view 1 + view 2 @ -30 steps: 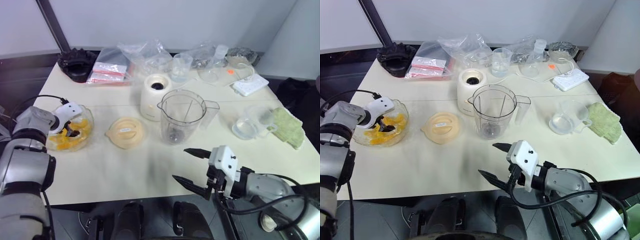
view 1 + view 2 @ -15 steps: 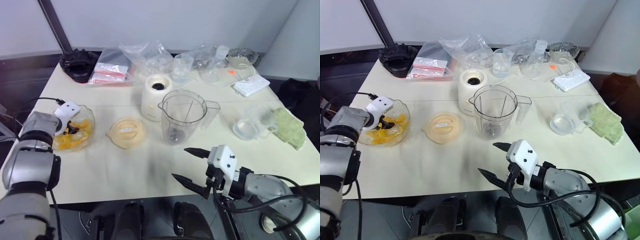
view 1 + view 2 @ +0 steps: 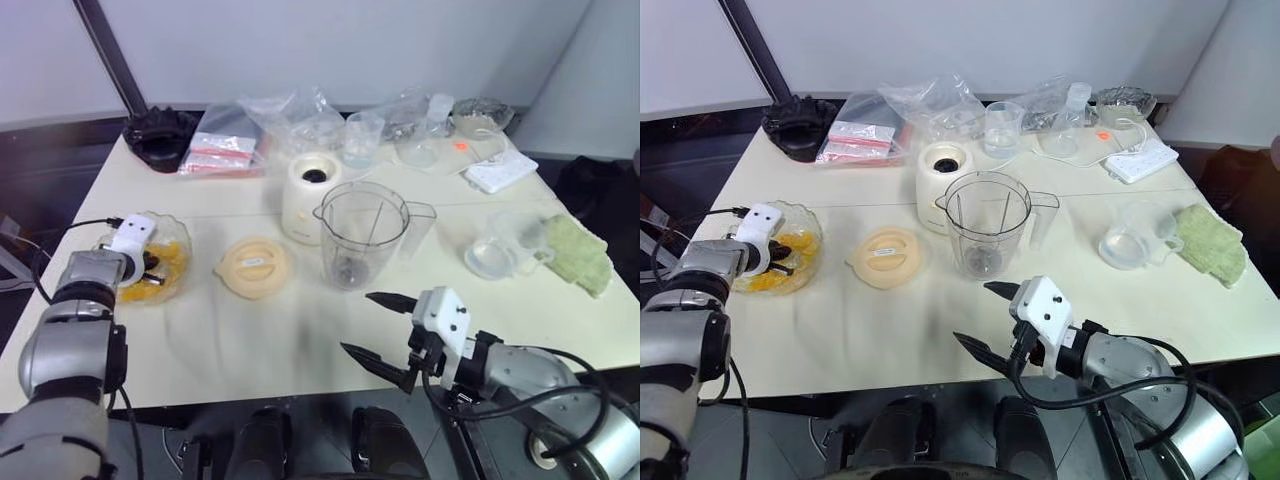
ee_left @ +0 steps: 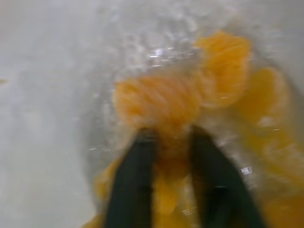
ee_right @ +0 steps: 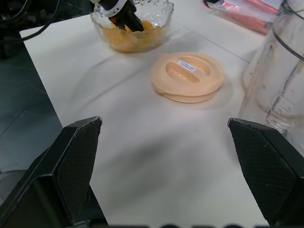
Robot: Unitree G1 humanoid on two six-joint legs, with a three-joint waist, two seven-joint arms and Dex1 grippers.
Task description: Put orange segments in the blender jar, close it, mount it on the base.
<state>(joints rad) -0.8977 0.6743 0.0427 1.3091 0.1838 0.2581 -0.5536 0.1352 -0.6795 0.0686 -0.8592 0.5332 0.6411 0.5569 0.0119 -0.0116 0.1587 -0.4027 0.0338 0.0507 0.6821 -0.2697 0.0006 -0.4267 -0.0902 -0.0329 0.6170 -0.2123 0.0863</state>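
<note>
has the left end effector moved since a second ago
Yes. The left end effector has sunk deeper into the glass bowl and its fingers have closed on an orange segment.

The orange segments [image 4: 156,102] are glossy yellow-orange, lying in a clear scalloped glass bowl [image 3: 805,222]. The blender jar [image 3: 987,222] is clear plastic; the base [image 3: 940,180] is cream-white with a dark socket. A round lid [image 3: 886,257] is peach. The tabletop [image 3: 900,330] is pale cream. Both grippers' fingers [image 5: 71,166] are black with textured pads.

Head eyes overlook the table [image 3: 300,330]; wrist cameras look close.
</note>
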